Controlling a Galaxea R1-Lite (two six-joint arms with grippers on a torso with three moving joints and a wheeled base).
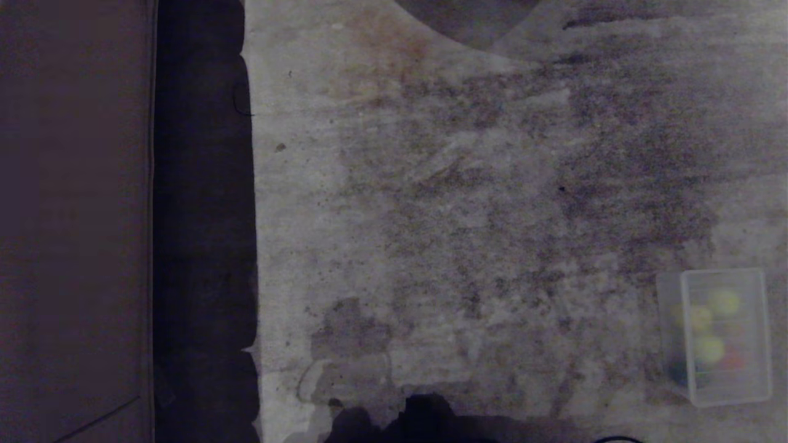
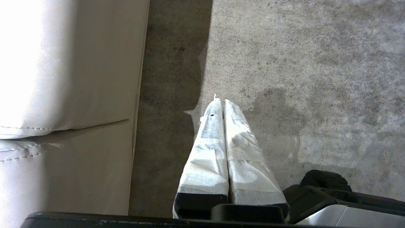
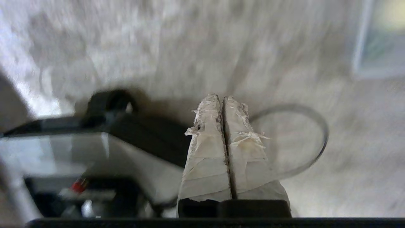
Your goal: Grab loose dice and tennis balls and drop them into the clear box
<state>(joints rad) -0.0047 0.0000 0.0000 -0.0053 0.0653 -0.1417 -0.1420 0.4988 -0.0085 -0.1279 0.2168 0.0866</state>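
Clear box (image 1: pixel 726 337) sits on carpet at robot's right, tennis balls (image 1: pixel 710 349) and dice (image 1: pixel 732 360) already inside. No loose pieces visible.

Right gripper (image 3: pixel 222 98) pressed closed, empty, above robot base (image 3: pixel 95 148); left gripper (image 2: pixel 221 102) closed, empty.

Risk: arm swing catching black cable (image 3: pixel 311 117) or nudging box. Sofa (image 2: pixel 69 79) at left, well clear.

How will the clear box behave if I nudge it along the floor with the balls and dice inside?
The clear box looks thin-walled and light, so it would probably slide rather than tip on the flat floor. Its load of tennis balls and dice sits loose, so it may roll and shift inside. The thin walls could flex under a push.
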